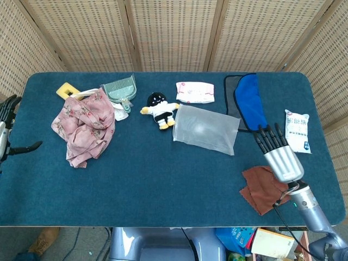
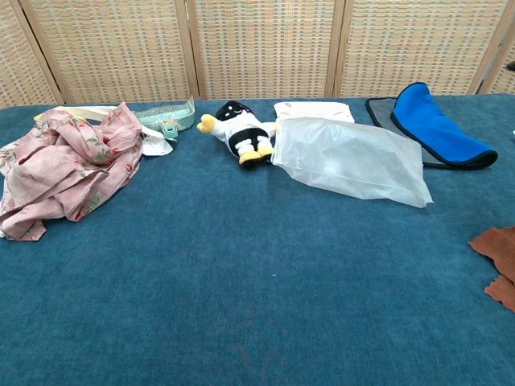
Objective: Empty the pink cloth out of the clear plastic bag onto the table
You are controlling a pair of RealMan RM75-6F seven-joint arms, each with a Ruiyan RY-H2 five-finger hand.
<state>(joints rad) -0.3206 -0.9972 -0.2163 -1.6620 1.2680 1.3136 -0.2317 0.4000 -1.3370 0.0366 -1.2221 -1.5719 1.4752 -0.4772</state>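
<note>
Head view: crumpled pink flowery cloth (image 1: 84,128) lies loose on blue table (image 1: 152,179), far left. Flat clear plastic bag (image 1: 205,129) rests empty, middle. Right hand (image 1: 278,155) empty, fingers spread. Left hand (image 1: 6,128) at left edge, fingers apart, empty. Job looks done.

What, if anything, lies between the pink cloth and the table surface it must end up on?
A white strap does, under the cloth's top part. The pink cloth already lies crumpled on the table, outside the clear plastic bag, which lies flat and empty beside the plush toy.
</note>
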